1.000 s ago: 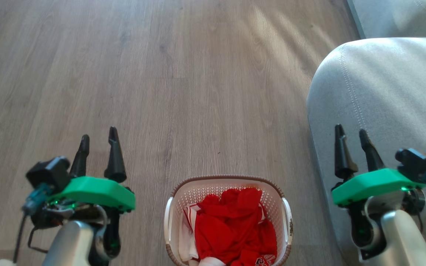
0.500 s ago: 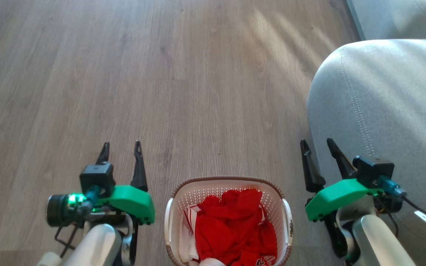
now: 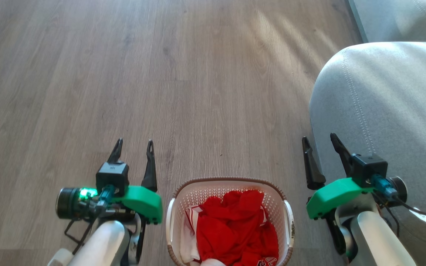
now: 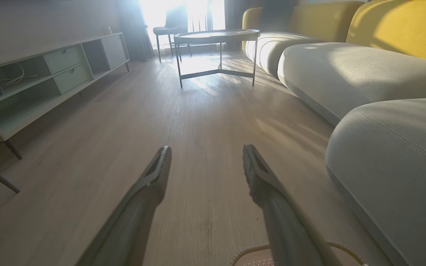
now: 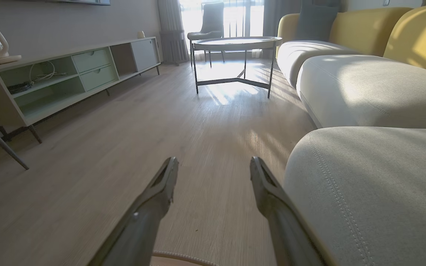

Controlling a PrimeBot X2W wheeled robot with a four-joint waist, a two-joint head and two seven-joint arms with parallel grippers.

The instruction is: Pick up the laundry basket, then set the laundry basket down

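The laundry basket (image 3: 286, 218), white and perforated with a brown woven-look rim, stands on the wooden floor at the bottom middle of the head view, holding red and white clothes (image 3: 235, 229). My left gripper (image 3: 134, 143) is open just left of the basket, fingers pointing forward, apart from its side handle. My right gripper (image 3: 318, 139) is open just right of the basket, beside the sofa. In the left wrist view the open left gripper (image 4: 206, 153) sits above a sliver of the basket's rim (image 4: 248, 249). A strip of rim (image 5: 183, 256) also shows under the open right gripper (image 5: 214, 164).
A grey sofa (image 3: 383, 103) rises close along the right, nearly touching my right arm. Ahead stand a round coffee table (image 5: 237, 42), a low TV cabinet (image 5: 61, 77) on the left wall and a chair (image 5: 207, 18) by the window. Thin metal legs (image 5: 2, 144) slant at the left.
Both grippers have come inward toward the basket's sides and rolled, the left one more over the last half second. The camera has tipped slightly; the basket stays put.
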